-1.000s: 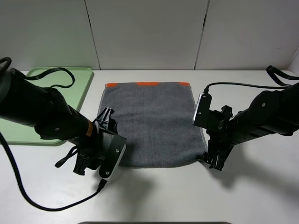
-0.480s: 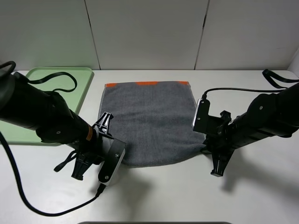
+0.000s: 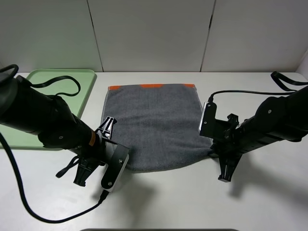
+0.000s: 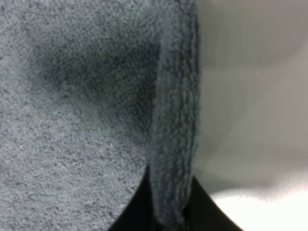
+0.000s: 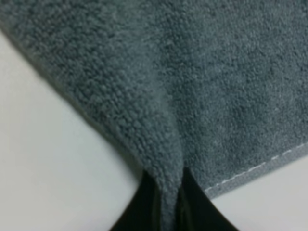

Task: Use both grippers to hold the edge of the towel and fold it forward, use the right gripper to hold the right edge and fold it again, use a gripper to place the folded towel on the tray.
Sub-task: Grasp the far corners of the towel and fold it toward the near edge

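Note:
A grey towel [image 3: 154, 125] with an orange strip on its far edge lies flat in the middle of the white table. My left gripper [image 3: 111, 153] is shut on the towel's near left corner; the left wrist view shows the towel's hem [image 4: 175, 144] pinched between the dark fingers. My right gripper [image 3: 211, 151] is shut on the near right corner; the right wrist view shows a fold of towel [image 5: 163, 159] pinched between the fingers. The light green tray [image 3: 53, 91] sits at the back left, partly hidden by the left arm.
Black cables run from both arms over the table, one loop [image 3: 57, 84] lying over the tray, another [image 3: 250, 89] at the right. A grey panelled wall stands behind the table.
Both grippers have closed on the towel's near corners. The near edge is drawn in slightly and the right corner is lifted a little.

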Available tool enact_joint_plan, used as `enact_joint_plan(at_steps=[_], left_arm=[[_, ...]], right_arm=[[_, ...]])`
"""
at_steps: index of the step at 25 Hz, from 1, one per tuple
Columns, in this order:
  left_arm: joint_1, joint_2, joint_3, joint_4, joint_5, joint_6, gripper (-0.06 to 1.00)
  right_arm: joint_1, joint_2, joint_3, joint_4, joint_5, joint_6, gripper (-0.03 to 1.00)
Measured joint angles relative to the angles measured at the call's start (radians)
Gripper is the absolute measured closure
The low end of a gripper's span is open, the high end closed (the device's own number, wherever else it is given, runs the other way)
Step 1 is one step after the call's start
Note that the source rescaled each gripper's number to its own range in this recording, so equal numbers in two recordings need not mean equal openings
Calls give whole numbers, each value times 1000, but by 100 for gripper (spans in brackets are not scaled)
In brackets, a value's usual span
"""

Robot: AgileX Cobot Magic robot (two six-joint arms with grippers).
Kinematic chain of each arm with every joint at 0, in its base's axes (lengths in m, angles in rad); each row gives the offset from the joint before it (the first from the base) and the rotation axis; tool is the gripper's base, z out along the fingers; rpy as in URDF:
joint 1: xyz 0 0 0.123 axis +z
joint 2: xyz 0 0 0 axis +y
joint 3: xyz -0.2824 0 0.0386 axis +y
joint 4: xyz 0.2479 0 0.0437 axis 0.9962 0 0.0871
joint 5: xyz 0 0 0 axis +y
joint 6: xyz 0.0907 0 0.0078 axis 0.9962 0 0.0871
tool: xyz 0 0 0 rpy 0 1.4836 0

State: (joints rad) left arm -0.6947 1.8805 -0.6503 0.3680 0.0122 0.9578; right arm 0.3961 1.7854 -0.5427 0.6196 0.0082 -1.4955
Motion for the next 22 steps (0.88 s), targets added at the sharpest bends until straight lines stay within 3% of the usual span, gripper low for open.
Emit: enact_joint_plan(at_steps=[8, 22], left_arm=[[0, -23, 2, 0, 8, -8, 94], [-1, -293, 28, -4, 203, -121, 94]], right_arm=[[0, -75, 9, -4, 30, 20, 96], [0, -256, 11, -4, 100, 100, 96]])
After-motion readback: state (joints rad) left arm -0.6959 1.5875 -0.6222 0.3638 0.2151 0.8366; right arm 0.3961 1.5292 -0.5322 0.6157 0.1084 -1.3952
